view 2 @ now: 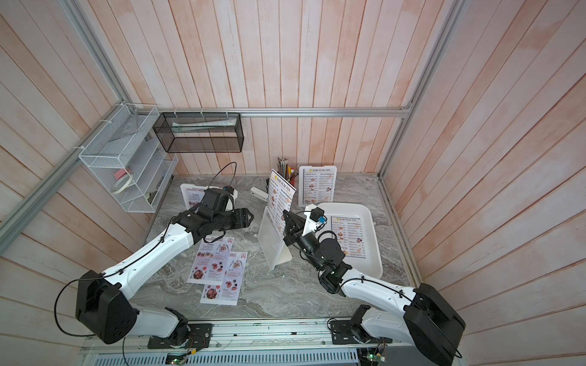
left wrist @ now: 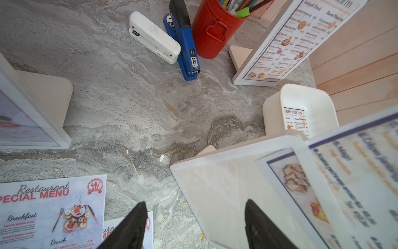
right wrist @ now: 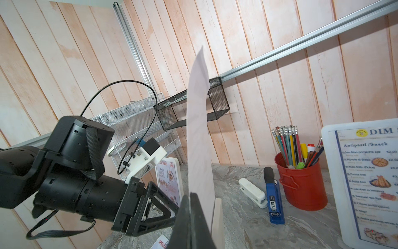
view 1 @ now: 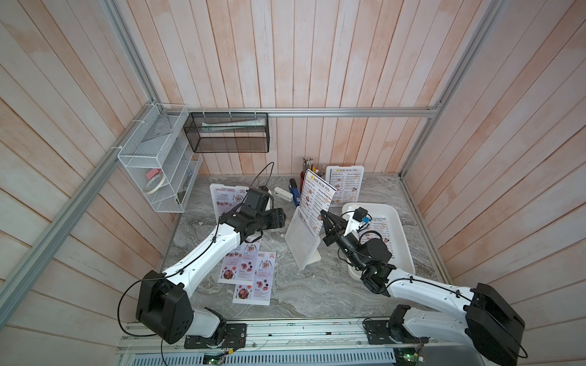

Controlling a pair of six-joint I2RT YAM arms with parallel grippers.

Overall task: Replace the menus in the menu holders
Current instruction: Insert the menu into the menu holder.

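Right pincer (right wrist: 190, 199) clamped on Dim Sum menu (right wrist: 199, 129) — sheet runs past its tips, low end in holder (view 1: 301, 244) below. Push straight, in-plane (no twist); left pincer (left wrist: 196, 204) — wide open, empty — could brace holder.

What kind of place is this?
Probably a mock restaurant counter in a robot test cell: standing Dim Sum Inn menu holder, loose Special Menu sheets on the marble-look tabletop, and aluminium framing around plank walls.

Glossy plastic holder (view 1: 300, 244), matt paper menu (view 1: 315, 202)
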